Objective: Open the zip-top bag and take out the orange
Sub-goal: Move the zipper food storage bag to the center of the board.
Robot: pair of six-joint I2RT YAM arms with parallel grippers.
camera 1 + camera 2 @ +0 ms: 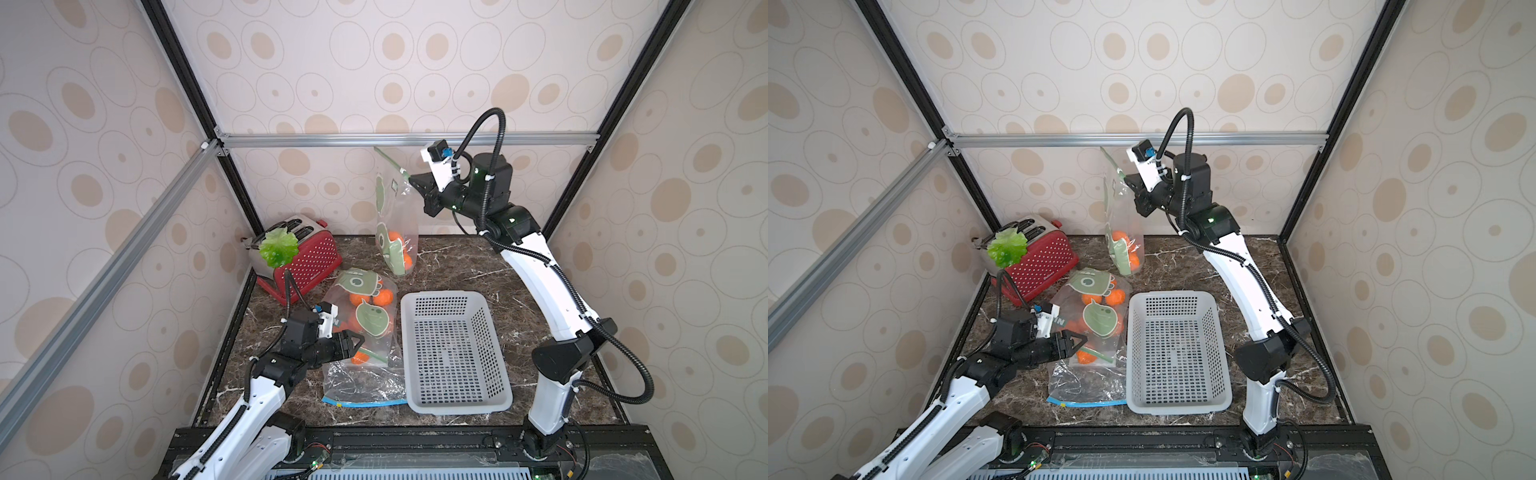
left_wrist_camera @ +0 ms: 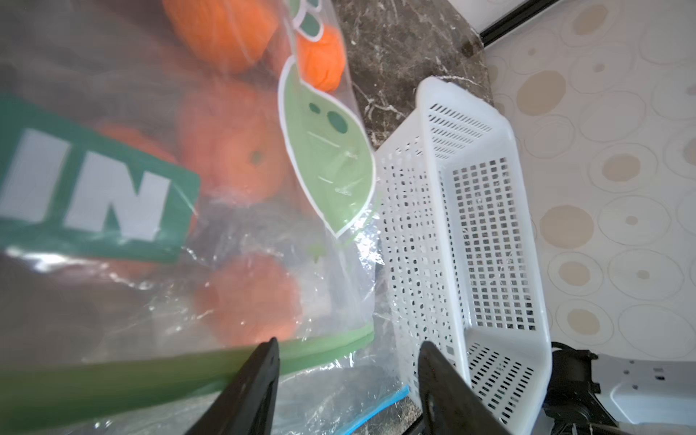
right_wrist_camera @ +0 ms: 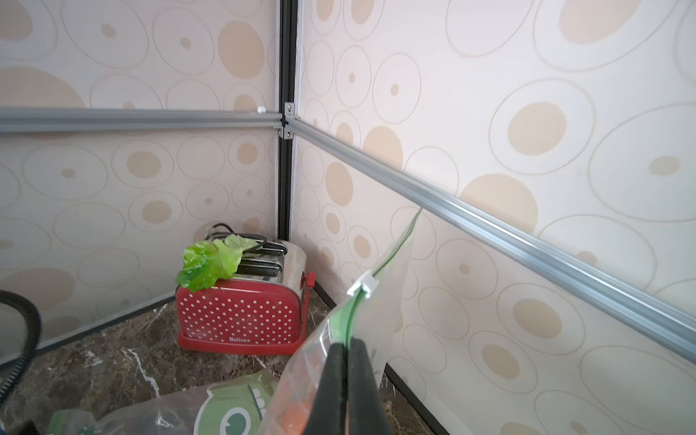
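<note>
A clear zip-top bag with green stickers hangs in the air near the back wall, with oranges in its bottom. My right gripper is shut on its green zip edge, a little way from the white slider. A second zip-top bag holding several oranges lies on the table. My left gripper is low at that bag's near end. Its jaws stand open, one finger above the green zip strip, with nothing between them.
A white perforated basket stands right of the lying bag. A flat clear bag with a blue zip lies under the front end of the lying bag. A red dotted toaster with a lettuce leaf sits at the back left.
</note>
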